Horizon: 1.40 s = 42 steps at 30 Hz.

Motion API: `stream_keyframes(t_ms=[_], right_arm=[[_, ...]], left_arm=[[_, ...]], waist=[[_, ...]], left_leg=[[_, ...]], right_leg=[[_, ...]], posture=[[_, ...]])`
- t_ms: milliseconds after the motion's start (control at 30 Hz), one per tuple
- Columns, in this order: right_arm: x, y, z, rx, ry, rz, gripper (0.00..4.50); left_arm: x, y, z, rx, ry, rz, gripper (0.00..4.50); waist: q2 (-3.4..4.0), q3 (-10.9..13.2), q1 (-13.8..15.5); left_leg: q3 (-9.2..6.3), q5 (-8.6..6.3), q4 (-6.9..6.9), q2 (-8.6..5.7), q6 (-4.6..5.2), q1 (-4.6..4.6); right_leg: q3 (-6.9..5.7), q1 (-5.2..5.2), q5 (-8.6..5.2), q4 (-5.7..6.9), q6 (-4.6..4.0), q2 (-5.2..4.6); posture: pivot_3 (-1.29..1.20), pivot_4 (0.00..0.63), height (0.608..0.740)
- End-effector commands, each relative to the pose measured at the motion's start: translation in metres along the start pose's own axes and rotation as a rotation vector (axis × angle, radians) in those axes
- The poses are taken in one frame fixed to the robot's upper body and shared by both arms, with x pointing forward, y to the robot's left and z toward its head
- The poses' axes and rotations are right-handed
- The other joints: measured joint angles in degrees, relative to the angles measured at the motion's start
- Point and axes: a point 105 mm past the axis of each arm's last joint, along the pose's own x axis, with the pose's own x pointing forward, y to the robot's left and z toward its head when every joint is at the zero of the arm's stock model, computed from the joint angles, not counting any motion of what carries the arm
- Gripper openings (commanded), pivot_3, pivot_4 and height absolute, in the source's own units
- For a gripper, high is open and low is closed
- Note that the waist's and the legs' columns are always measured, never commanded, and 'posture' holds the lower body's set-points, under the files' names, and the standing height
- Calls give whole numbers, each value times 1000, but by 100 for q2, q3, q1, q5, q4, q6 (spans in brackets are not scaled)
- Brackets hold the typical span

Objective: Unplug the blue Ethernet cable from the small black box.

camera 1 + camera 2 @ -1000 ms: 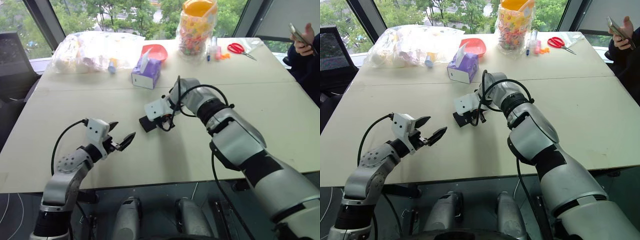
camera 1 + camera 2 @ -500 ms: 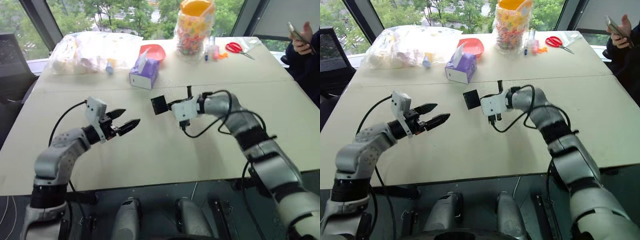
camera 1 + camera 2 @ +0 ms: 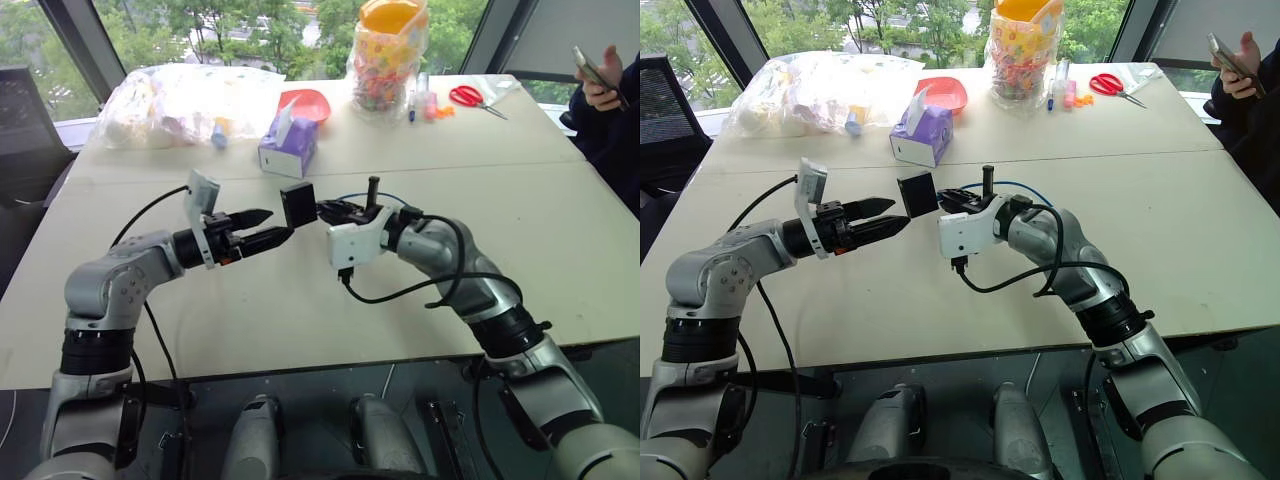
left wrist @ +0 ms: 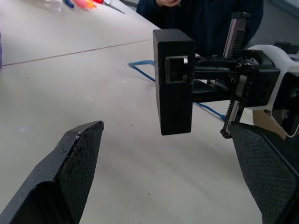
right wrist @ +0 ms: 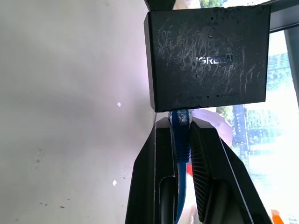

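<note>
The box [image 3: 298, 204] hangs in the air above the middle of the table [image 3: 560, 230], held up edge-on by the right gripper [image 3: 322, 210], which sits at its 3 o'clock in the head views. In the right wrist view, that gripper's two fingers [image 5: 145, 186] are pinched narrow on the cable [image 5: 181, 140] right at its plug, where it enters the box's lower edge; the plug is still seated in the port. The cable runs back between the fingers, and in the head views a blue loop of it shows behind the right wrist, arcing over the table at about 1 o'clock from the gripper.

The left gripper [image 3: 262, 228] is at the box's 8 o'clock, level, pointing toward it, with its fingers spread wide and nothing between them. Its tips are just beside the box and not touching it. In the left wrist view the box stands upright between the two open fingers [image 4: 77, 163] but farther off, showing an empty square port [image 4: 176, 69] on the narrow face turned to the camera.

A tissue box [image 3: 290, 148] stands on the table at 12 o'clock from the box, well apart. A person's hand [image 3: 600, 90] with a phone is at the far right edge.
</note>
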Motion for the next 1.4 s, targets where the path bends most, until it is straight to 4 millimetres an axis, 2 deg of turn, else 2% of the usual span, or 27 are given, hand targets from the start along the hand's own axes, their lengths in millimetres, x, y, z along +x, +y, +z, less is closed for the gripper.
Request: stream_keyframes(t_ms=[33, 133, 333, 367, 400, 533, 667, 767, 833, 1000, 1167, 1233, 1400], right_arm=[[-2, -13, 16, -35, -37, -42, 29], [-3, -11, 17, -38, -35, -32, 0], [-5, -10, 23, -33, -39, -26, 0], [-5, -10, 24, -34, -41, -26, 0], [-6, -11, 24, -40, -41, -22, 0], [-11, -14, 24, -16, -48, -7, 0], [-15, -20, 25, 84, -72, 7, 1858], [-26, -27, 19, 392, -115, 100, 3476], [-33, -29, 22, 509, -166, 164, 4468], [-49, -30, 39, 986, -324, 405, 4468], [-49, -31, 44, 1311, -380, 555, 4468], [-45, -35, 45, 1394, -399, 582, 4468], [-36, -39, 41, 1414, -386, 563, 4468]], left_arm=[[1, -8, 17, 36, -37, -37, 4500], [5, -9, 20, 27, -55, -40, 3622], [12, -5, 11, 19, -51, -33, 1032], [13, -5, 10, 18, -49, -32, 641], [14, -4, 7, 18, -45, -29, 444], [13, -1, 1, 30, -25, -19, 446], [9, 2, -1, 69, 0, -23, 446], [-1, -2, 3, 125, 4, -90, 446], [-5, -4, 2, 146, 21, -124, 446], [-15, -11, 3, 201, 55, -222, 446], [-17, -19, 14, 244, 23, -288, 446], [-18, -23, 18, 250, 10, -320, 446], [-19, -30, 20, 253, 38, -367, 446]], waist=[[0, 0, 2], [0, 0, 16], [-1, 0, 100], [-1, 0, 105], [-1, 0, 106], [-1, 0, 121], [-1, 0, 113], [-2, 0, 113], [-2, 1, 115], [-2, 1, 119], [-2, 1, 116], [-1, 1, 114], [-1, 1, 122]], left_leg=[[0, 0, 0, 0, 0, 0], [0, 0, 1, 0, 0, 0], [0, 0, 3, 0, 0, 0], [0, 0, 6, 0, 0, 0], [0, 0, 8, 0, 0, -1], [-1, 0, 15, 0, 1, -3], [-1, 0, 15, 0, 1, -2], [-2, -1, 15, 1, 1, -2], [-1, -1, 16, 1, 1, -3], [-1, -2, 16, 3, 3, -3], [-1, -3, 17, 4, 5, -3], [-1, -4, 18, 4, 6, -3], [0, -7, 16, 4, 10, -8]], right_leg=[[0, 0, 0, 0, 0, 0], [0, 0, 0, 0, 0, 0], [0, 1, -6, 0, -10, 0], [1, 1, -9, 0, -16, 0], [0, 1, -10, 0, -19, 0], [0, 4, -11, 0, -21, 0], [0, 5, -11, 0, -21, 0], [0, 5, -11, 0, -21, 0], [0, 5, -11, 0, -22, 0], [0, 5, -12, 0, -26, -1], [-1, 5, -13, 0, -28, -2], [-1, 4, -12, 0, -29, -2], [-2, 1, -12, -1, -28, -2]], posture=[[0, 150, 735], [0, 150, 735], [0, 150, 735], [0, 150, 735], [0, 150, 735], [0, 150, 735], [0, 150, 735], [0, 150, 735], [0, 150, 735], [0, 150, 735], [0, 150, 735], [0, 150, 735], [0, 150, 735]])
